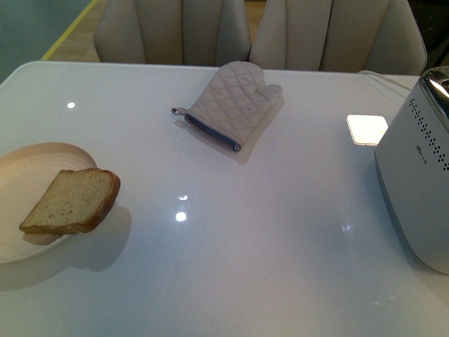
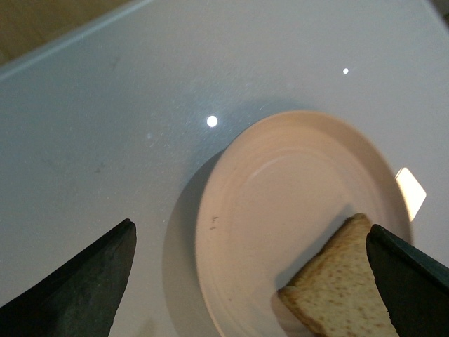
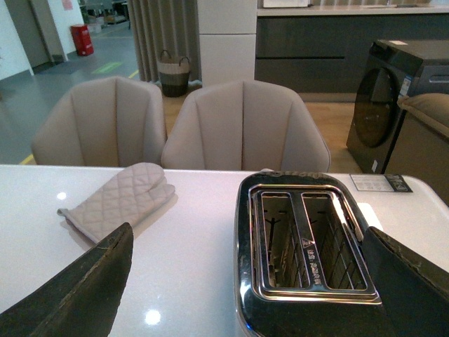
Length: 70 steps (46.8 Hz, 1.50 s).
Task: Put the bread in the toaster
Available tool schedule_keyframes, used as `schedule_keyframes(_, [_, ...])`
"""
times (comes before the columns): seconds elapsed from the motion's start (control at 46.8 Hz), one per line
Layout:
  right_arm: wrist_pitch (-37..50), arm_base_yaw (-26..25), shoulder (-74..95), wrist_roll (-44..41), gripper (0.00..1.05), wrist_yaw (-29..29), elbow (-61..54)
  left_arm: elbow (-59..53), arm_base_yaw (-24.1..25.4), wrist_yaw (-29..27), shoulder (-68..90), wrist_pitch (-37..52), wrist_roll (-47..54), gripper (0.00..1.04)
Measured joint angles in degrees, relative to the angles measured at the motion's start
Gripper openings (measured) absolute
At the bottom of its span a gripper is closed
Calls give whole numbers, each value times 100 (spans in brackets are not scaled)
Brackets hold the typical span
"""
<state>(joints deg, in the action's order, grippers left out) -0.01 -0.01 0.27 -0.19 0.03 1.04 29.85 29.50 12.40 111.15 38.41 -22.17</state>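
The bread (image 1: 71, 201) is a tan slice with a brown crust, lying on the right part of a pale plate (image 1: 21, 168) at the table's left edge. In the left wrist view the bread (image 2: 344, 288) lies on the plate (image 2: 280, 182) just below my open left gripper (image 2: 252, 281), close to one finger. The white toaster (image 1: 419, 168) with dot holes stands at the right edge. My open right gripper (image 3: 245, 281) points level, short of and higher than the toaster's chrome top (image 3: 309, 242), whose two slots are empty. Neither arm shows in the front view.
A quilted beige oven mitt (image 1: 235, 102) lies at the table's far middle; it also shows in the right wrist view (image 3: 119, 200). A flat white square (image 1: 367, 129) lies left of the toaster. Two beige chairs (image 1: 175, 31) stand behind the table.
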Motion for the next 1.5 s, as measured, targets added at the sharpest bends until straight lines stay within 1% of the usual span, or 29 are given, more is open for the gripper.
schedule_keyframes(0.15, [0, 0, 0, 0, 96, -2, 0, 485, -138, -116, 968, 31, 114, 98])
schedule_keyframes(0.321, [0, 0, 0, 0, 96, -2, 0, 949, -286, -216, 1681, 17, 221, 98])
schedule_keyframes(0.534, [0, 0, 0, -2, 96, 0, 0, 1375, -470, -348, 2138, -70, 245, 98])
schedule_keyframes(0.769, [0, 0, 0, 0, 96, 0, 0, 1598, -647, -481, 2354, -149, 245, 98])
schedule_keyframes(0.791, [0, 0, 0, 0, 96, -2, 0, 1615, -664, -498, 2369, -162, 245, 97])
schedule_keyframes(0.833, [0, 0, 0, 0, 96, 0, 0, 1639, -691, -516, 2400, -170, 256, 92])
schedule_keyframes(0.876, [0, 0, 0, 0, 96, 0, 0, 1663, -719, -538, 2437, -184, 260, 85])
schedule_keyframes(0.94, [0, 0, 0, 0, 96, -2, 0, 1685, -750, -573, 2485, -205, 262, 78])
schedule_keyframes(1.004, [0, 0, 0, 0, 96, 0, 0, 1694, -782, -632, 2553, -208, 262, 67])
schedule_keyframes(1.068, [0, 0, 0, 0, 96, -2, 0, 1696, -802, -675, 2581, -208, 280, 60])
schedule_keyframes(1.111, [0, 0, 0, 0, 96, -2, 0, 1694, -815, -691, 2590, -205, 280, 53])
schedule_keyframes(1.282, [0, 0, 0, 0, 96, -2, 0, 1646, -870, -752, 2601, -155, 267, 31])
schedule_keyframes(1.368, [0, 0, 0, 0, 96, -2, 0, 1578, -962, -728, 2599, -70, 199, 19])
schedule_keyframes(1.389, [0, 0, 0, 0, 96, -2, 0, 1569, -977, -723, 2599, -59, 195, 18])
schedule_keyframes(1.41, [0, 0, 0, 0, 96, -2, 0, 1541, -1029, -715, 2586, -20, 140, 13])
schedule_keyframes(1.496, [0, 0, 0, 0, 96, -2, 0, 1449, -1235, -664, 2533, 63, -52, 4])
